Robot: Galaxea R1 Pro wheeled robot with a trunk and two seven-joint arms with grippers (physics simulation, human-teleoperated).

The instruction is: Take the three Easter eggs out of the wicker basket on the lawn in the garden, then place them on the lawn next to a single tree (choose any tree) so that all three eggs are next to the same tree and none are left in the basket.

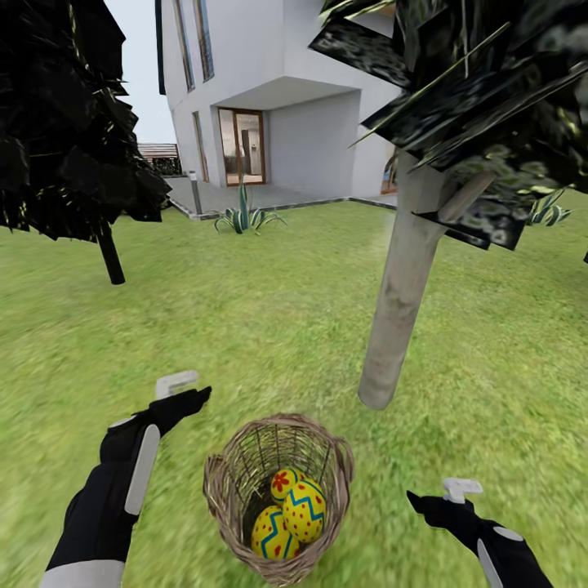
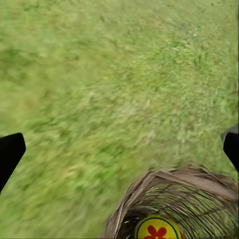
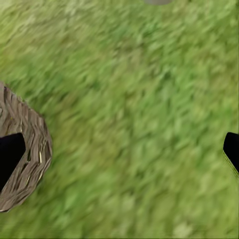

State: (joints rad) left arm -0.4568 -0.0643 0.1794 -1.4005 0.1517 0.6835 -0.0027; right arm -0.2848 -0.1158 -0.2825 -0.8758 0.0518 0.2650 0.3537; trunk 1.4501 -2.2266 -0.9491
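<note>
All three eggs (image 1: pixel 290 510) sit in the wicker basket (image 1: pixel 224 490) on the lawn (image 1: pixel 269 327), w/ the pale-trunk tree (image 1: pixel 400 302) near its right, left end effector (image 1: pixel 181 394) and right end effector (image 1: pixel 445 496) both spread apart, empty, either side of basket.

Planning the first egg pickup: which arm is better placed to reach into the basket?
Either, marginally the left: the left gripper hangs open beside the wicker basket, and its wrist camera already sees one of the three Easter eggs.
</note>
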